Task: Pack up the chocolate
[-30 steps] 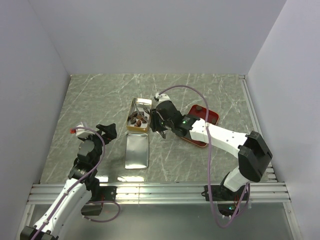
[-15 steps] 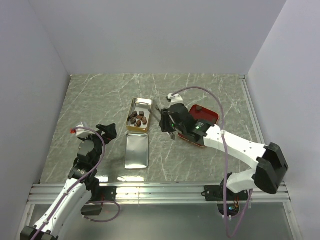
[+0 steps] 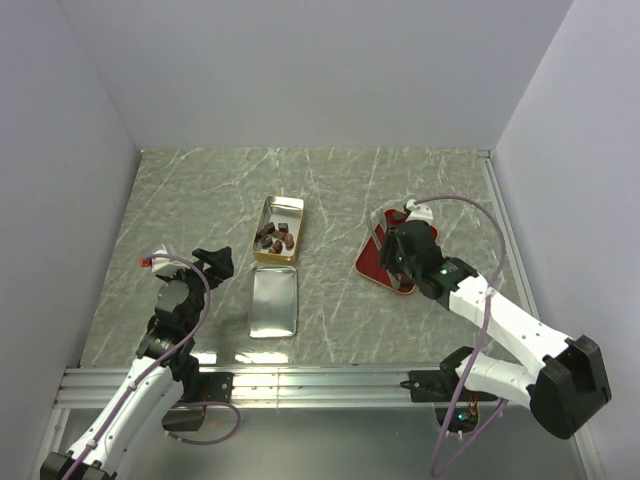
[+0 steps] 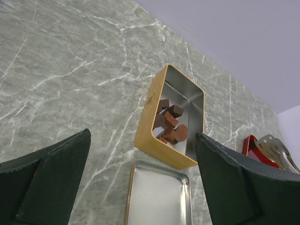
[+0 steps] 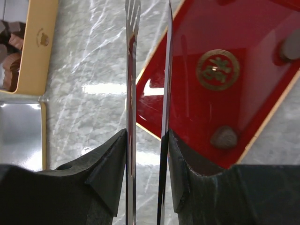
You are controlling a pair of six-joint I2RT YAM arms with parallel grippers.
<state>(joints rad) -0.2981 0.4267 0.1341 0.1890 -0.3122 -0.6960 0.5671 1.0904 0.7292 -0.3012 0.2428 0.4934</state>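
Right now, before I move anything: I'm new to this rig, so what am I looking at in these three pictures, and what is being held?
Two robot arms are bolted at the near edge of the table. The wide picture looks down from above and behind them. The other two come from a camera on each wrist. On the table lie an open gold tin with chocolate pieces inside, its lid just in front of it, and to the right a red tray with two more pieces. The left gripper is open and holds nothing. The right gripper is shut on metal tongs, over the tray's edge. Nothing shows between their blades.
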